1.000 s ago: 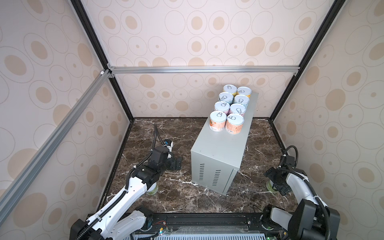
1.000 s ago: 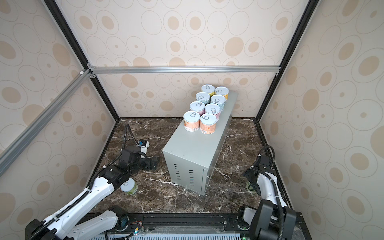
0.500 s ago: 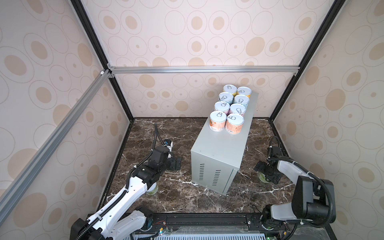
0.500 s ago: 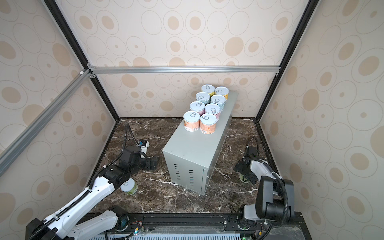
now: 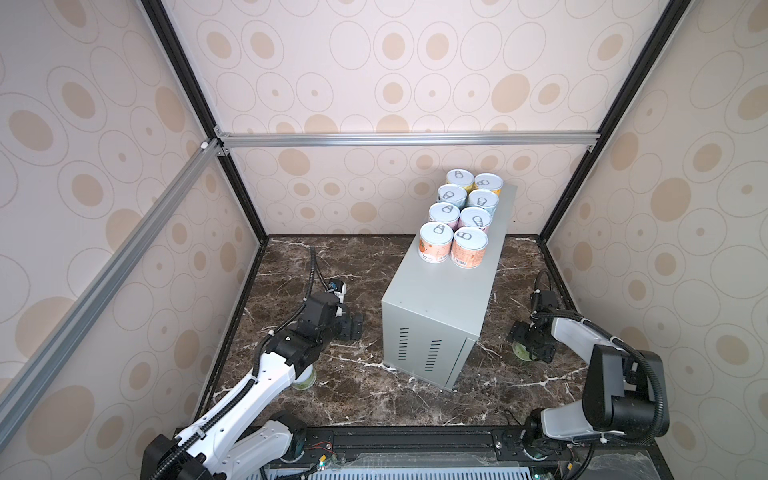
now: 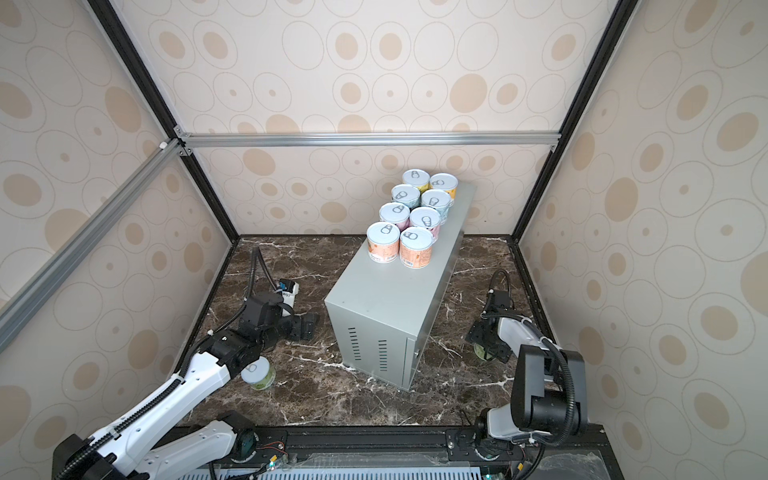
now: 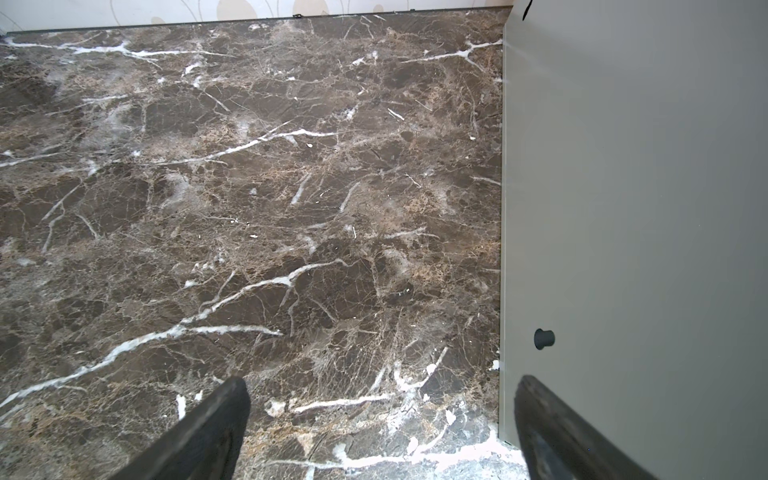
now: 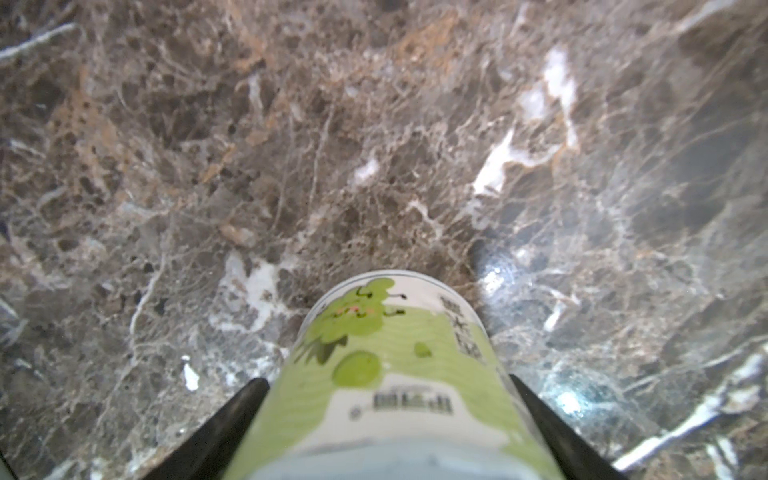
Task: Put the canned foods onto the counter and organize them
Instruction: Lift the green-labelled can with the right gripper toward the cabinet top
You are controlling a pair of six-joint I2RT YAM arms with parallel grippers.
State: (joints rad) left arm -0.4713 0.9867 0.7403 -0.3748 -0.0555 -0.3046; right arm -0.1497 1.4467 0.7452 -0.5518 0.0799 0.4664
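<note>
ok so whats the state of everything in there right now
left claw: open, empty
right claw: around right green can, grip unclear
right green can: upright on marble
left green can: upright on marble, untouched, by left arm
eight cans: upright on counter, two rows of four

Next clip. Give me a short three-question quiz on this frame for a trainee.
1. How many cans stand on the counter?
2. True or false: the left gripper holds a can.
3. The can between the right gripper's jaws has which label colour: A pink, B green, C yellow?
Key: 1. Eight, in two rows of four. 2. False: its jaws are open and empty. 3. B.
</note>
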